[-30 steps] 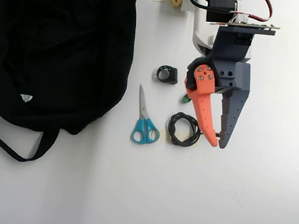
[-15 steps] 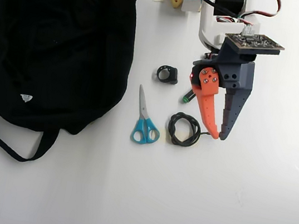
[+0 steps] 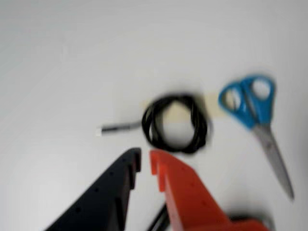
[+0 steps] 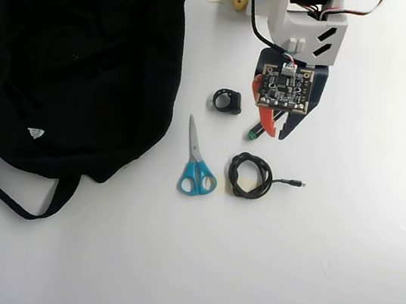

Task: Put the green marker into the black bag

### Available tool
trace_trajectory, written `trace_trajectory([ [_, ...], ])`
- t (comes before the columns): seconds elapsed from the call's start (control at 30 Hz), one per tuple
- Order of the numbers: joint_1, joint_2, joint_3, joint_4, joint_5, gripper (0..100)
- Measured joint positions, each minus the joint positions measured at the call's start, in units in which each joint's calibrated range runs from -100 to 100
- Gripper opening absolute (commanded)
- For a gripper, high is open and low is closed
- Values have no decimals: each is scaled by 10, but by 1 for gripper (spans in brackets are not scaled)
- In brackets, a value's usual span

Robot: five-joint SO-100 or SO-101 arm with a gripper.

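The green marker is mostly hidden under my gripper in the overhead view; only its green end (image 4: 253,134), just left of the orange finger, and part of its black barrel show. My gripper (image 4: 276,132) points steeply down at the table beside it, under its camera board. In the wrist view the gripper (image 3: 144,161) has its dark and orange fingertips almost touching, shut on nothing. A thin dark line low between the fingers may be the marker's barrel. The black bag (image 4: 72,56) lies far left with its strap trailing toward the front.
Blue-handled scissors (image 4: 197,166) (image 3: 255,110) and a coiled black cable (image 4: 249,176) (image 3: 175,122) lie just in front of the gripper. A small black ring-shaped part (image 4: 227,101) sits left of it. The arm's base (image 4: 307,15) is at the top edge.
The gripper has drawn back toward the base and tipped downward. Its fingers no longer stretch over the cable, whose plug end now shows. Nothing on the table has moved.
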Motion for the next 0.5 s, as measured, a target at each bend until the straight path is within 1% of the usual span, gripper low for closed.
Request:
trace_trajectory([
  [0.33,-18,0,-1,144,0,2],
  [0.5,-20,0,-2,198,0,2],
])
